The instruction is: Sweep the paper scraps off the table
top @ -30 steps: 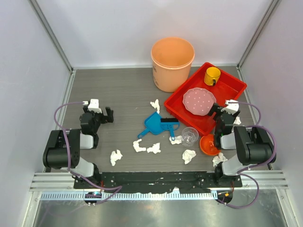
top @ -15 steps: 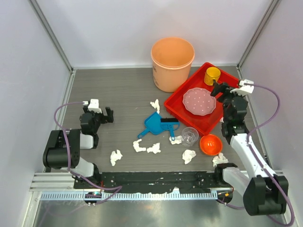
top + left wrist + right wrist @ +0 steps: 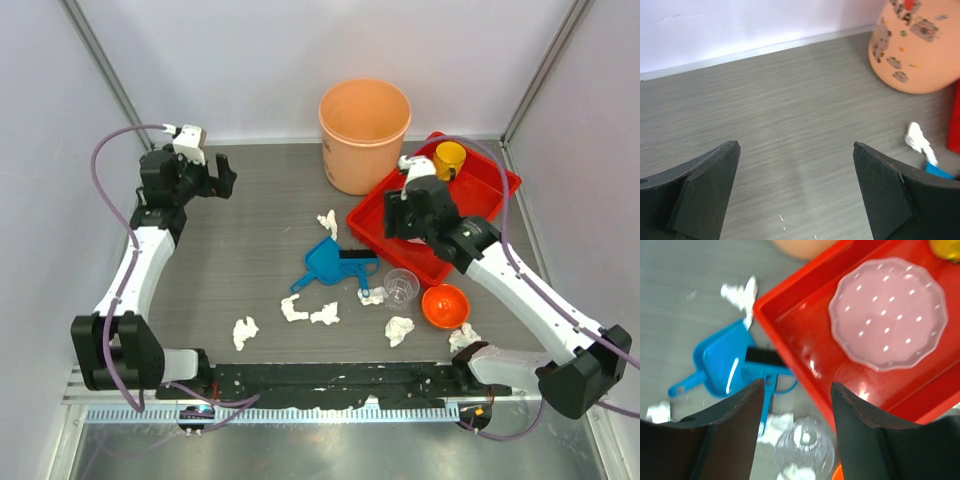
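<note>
Several paper scraps lie on the table (image 3: 250, 215): one (image 3: 327, 221) behind the blue dustpan (image 3: 325, 262), two (image 3: 293, 309) (image 3: 325, 315) in front of it, others at the near left (image 3: 245, 331), by the cup (image 3: 372, 296) and at the near right (image 3: 399, 329) (image 3: 463, 337). My left gripper (image 3: 215, 178) is open and empty over the back left; its wrist view (image 3: 795, 165) shows bare table and one scrap (image 3: 917, 142). My right gripper (image 3: 402, 212) hangs open and empty over the red tray's left edge (image 3: 796, 390), above the dustpan (image 3: 722, 365) and a scrap (image 3: 777, 422).
An orange bucket (image 3: 365, 135) stands at the back. The red tray (image 3: 380, 235) holds a pink plate (image 3: 425, 222) and a yellow cup (image 3: 449, 160). A blue brush (image 3: 358, 262) lies on the dustpan. A clear cup (image 3: 401, 286) and an orange bowl (image 3: 445, 306) stand nearby.
The left arm has stretched out to the back left of the table. The right arm has swung from the right side leftward over the red tray. Scraps have not moved.
</note>
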Robot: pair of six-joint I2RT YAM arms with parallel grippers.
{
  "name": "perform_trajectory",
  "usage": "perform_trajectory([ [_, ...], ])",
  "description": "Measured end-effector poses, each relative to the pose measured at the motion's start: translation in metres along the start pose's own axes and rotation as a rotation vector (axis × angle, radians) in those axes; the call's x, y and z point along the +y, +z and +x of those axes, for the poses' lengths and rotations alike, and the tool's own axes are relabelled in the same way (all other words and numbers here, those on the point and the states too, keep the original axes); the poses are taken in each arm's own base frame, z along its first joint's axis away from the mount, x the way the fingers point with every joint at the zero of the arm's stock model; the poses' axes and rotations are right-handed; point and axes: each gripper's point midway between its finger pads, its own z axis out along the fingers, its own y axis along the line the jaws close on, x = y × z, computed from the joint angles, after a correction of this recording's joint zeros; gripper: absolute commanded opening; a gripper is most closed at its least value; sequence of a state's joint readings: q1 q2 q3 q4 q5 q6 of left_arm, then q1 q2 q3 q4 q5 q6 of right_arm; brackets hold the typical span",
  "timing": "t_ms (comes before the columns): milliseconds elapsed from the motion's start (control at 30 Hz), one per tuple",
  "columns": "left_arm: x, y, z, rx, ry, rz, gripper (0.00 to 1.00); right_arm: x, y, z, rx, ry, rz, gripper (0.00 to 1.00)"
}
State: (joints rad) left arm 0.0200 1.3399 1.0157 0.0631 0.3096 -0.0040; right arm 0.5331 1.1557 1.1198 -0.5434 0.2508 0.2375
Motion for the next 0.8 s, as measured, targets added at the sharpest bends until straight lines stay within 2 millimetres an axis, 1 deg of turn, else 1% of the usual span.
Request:
perform_trajectory([
  [33,-0.005,-0.006,-0.009,0.013,0.015,0.015,1.00,0.009,-0.003,0.008,0.040,-0.027,-0.017,0.60],
  [67,-0.011,-0.013,-0.013,0.037,0.026,0.029,1.00,0.019,-0.007,0.018,0.082,-0.056,-0.036,0.61],
  [100,-0.019,-0.020,-0.011,0.071,0.036,0.048,1.00,0.030,-0.011,0.029,0.125,-0.090,-0.055,0.61],
  [133,-0.027,-0.027,-0.005,0.112,0.047,0.070,1.00,0.037,-0.014,0.040,0.161,-0.115,-0.061,0.61],
  [200,-0.040,-0.043,0.016,0.213,0.056,0.106,1.00,0.049,-0.019,0.070,0.260,-0.170,-0.054,0.62],
  [267,-0.050,-0.057,0.037,0.306,0.055,0.139,1.00,0.055,-0.022,0.098,0.354,-0.214,-0.029,0.62],
  [333,-0.053,-0.070,0.053,0.383,0.047,0.153,1.00,0.052,-0.024,0.117,0.418,-0.232,0.010,0.62],
  [433,-0.058,-0.083,0.069,0.458,0.032,0.174,1.00,0.045,-0.029,0.133,0.461,-0.226,0.057,0.61],
  [533,-0.062,-0.089,0.076,0.494,0.020,0.191,1.00,0.039,-0.031,0.147,0.490,-0.220,0.086,0.57],
  [567,-0.063,-0.091,0.077,0.502,0.015,0.199,1.00,0.037,-0.030,0.155,0.504,-0.219,0.095,0.56],
  [733,-0.066,-0.093,0.079,0.510,0.006,0.214,1.00,0.030,-0.020,0.181,0.541,-0.240,0.116,0.43],
  [800,-0.067,-0.093,0.079,0.509,0.006,0.217,1.00,0.031,-0.012,0.187,0.554,-0.249,0.128,0.33],
])
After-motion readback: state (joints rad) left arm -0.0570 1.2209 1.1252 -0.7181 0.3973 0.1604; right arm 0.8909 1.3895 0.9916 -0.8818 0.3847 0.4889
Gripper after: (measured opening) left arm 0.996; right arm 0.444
